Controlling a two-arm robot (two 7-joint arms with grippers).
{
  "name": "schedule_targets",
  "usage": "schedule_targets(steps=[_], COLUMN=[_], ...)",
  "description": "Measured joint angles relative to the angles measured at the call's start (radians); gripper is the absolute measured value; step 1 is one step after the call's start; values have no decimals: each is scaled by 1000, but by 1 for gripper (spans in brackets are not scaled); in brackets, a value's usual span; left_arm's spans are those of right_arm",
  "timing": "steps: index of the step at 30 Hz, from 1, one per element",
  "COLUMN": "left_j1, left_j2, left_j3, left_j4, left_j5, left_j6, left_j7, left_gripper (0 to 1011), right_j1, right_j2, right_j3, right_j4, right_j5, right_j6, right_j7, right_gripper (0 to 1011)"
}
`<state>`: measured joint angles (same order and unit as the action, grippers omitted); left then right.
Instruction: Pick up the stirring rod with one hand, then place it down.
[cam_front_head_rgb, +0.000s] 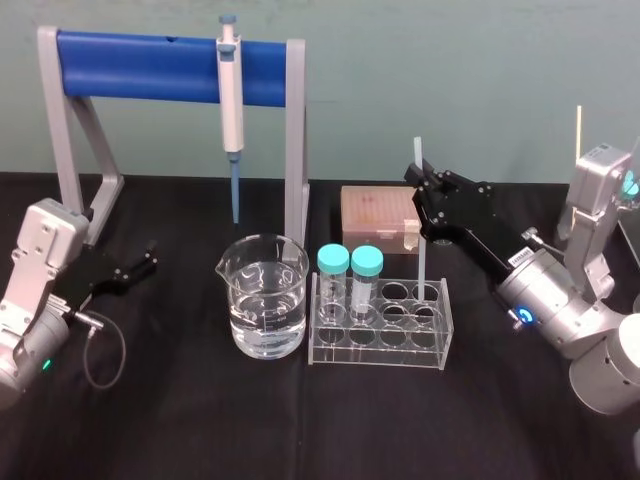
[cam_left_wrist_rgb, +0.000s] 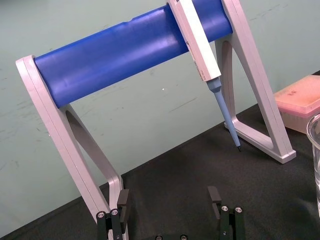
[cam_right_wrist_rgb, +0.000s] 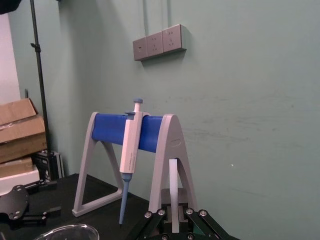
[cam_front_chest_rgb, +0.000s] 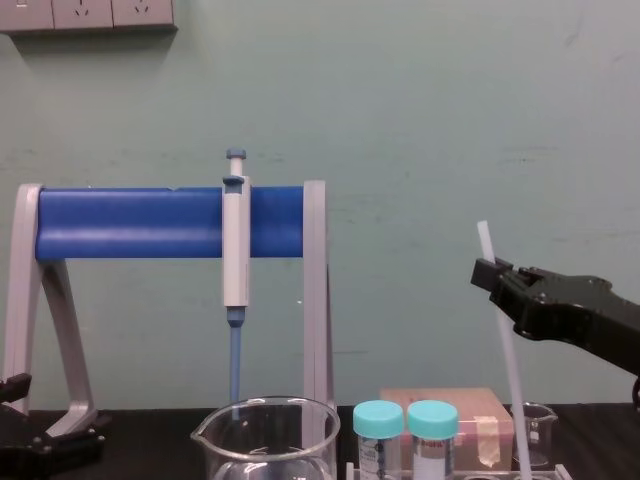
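The right hand pinches the stirring rod just below its upper end. The rod stands almost upright, its lower end at the rear right well of the clear tube rack, though whether it rests inside or hangs above cannot be told. This high, vertical hold likely keeps it from knocking the capped tubes or the water beaker, while the left hand, fingers spread and holding nothing, sits low over the table by the pipette stand, clear of the glassware.
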<state>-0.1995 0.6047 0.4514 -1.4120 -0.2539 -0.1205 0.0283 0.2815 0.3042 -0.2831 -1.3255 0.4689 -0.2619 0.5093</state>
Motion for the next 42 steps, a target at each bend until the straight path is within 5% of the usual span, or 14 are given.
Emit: schedule_targets(steps=[42], left_j1=[0], left_j2=[0], left_j3=[0], left_j4=[0], left_j5=[0], left_j6=[0], left_j7=[0], left_gripper=[1000], right_j1=[11], right_j2=[-24], right_j3=[-19], right_j4=[106], right_j5=[-50], right_j6=[24], right_j7=[-24], right_gripper=[67])
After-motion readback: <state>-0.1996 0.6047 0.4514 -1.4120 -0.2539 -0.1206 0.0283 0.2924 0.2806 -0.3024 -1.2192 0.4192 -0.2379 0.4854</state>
